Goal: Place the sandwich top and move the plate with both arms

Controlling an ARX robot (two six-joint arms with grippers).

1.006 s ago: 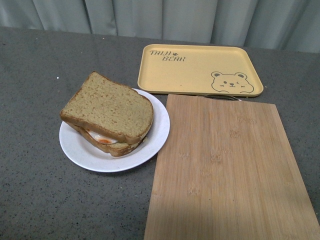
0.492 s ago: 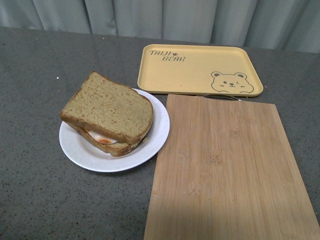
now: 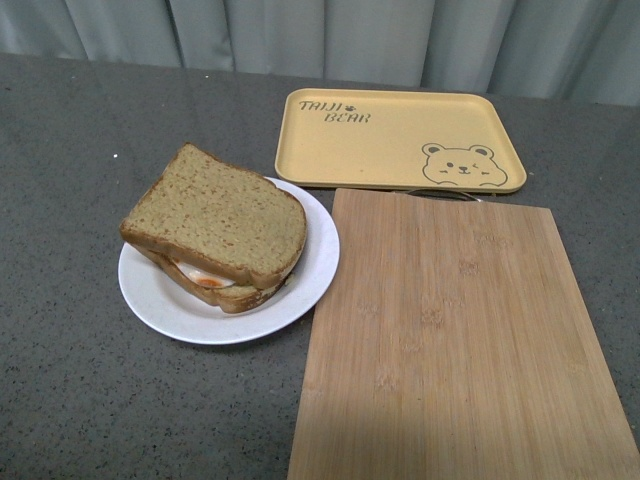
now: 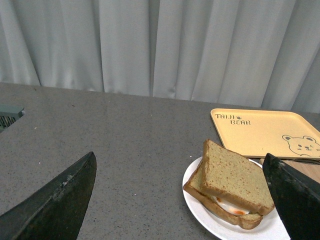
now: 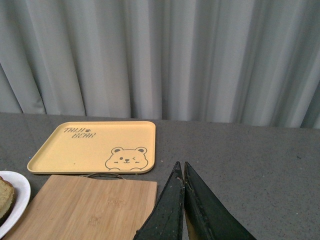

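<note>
Brown sandwich top point(image 3: 220, 215) on white plate point(image 3: 318, 262)

Speckled brown sandwich top point(image 3: 218, 215) flat, slightly askew, topmost layer on round white plate point(image 3: 300, 290).

Left tool point(image 4: 178, 156) gapes wide; right tool point(image 5: 181, 166) pressed closed

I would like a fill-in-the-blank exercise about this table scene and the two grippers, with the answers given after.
In the front view, the round white plate stands to the ____ of the wooden cutting board.
The thick speckled brown bread slice is the ____ slice of the sandwich.
The jaws of the left gripper stand ____.
The jaws of the right gripper are ____.
Answers: left; top; open; shut.
</note>
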